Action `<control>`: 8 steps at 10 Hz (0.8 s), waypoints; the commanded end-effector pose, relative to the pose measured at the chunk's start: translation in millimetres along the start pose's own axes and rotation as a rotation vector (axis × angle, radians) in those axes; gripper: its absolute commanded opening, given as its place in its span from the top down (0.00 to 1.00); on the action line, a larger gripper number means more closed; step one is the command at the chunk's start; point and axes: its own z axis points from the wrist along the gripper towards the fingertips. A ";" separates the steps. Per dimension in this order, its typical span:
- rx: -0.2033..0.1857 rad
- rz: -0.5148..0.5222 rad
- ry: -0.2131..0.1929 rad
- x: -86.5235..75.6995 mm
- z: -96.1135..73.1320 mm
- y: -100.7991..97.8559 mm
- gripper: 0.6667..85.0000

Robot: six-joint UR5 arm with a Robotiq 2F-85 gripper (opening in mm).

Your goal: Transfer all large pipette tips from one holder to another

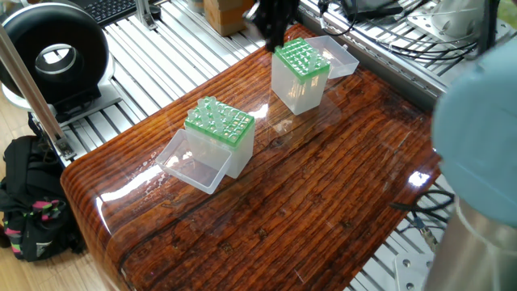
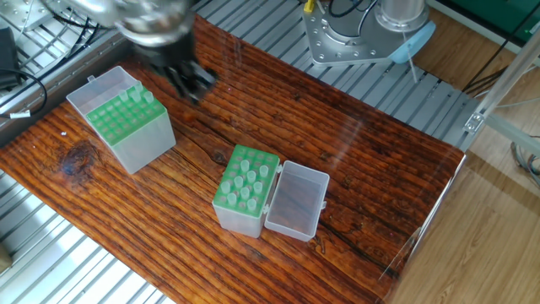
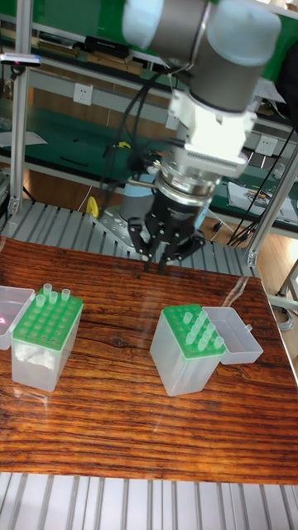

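Note:
Two clear holders with green racks stand on the wooden table. The left holder [image 2: 126, 127] [image 3: 45, 331] [image 1: 300, 73] carries a few large pipette tips [image 2: 135, 97] [image 3: 55, 294] along its back row. The other holder [image 2: 245, 190] [image 3: 189, 348] [image 1: 220, 133] has its lid open and several tips [image 2: 249, 179] [image 3: 203, 325] in it. My gripper [image 3: 161, 261] [image 2: 187, 78] [image 1: 271, 24] hovers over the table between the holders, just right of the left one. Its fingers are drawn close together. No tip sits between them.
A black round device [image 1: 52, 52] and a cardboard box [image 1: 230, 12] stand on the slatted aluminium bench beyond the table. A black backpack [image 1: 28, 206] lies on the floor. The arm's base [image 2: 371, 34] is bolted at the far edge, and cables trail behind the left holder.

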 end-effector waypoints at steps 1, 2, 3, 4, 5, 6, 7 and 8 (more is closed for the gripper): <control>-0.023 0.079 -0.022 9.5 28.8 37.9 0.68; -0.093 0.118 -0.044 3.8 29.2 57.9 0.68; -0.133 0.137 -0.076 -4.9 27.8 67.8 0.68; -0.140 0.141 -0.108 -13.0 27.4 69.4 0.68; -0.135 0.125 -0.139 -21.1 29.9 69.6 0.69; -0.139 0.114 -0.168 -28.6 33.4 72.8 0.69; -0.136 0.093 -0.183 -33.0 35.8 73.4 0.69; -0.105 0.039 -0.187 -33.4 37.4 66.9 0.69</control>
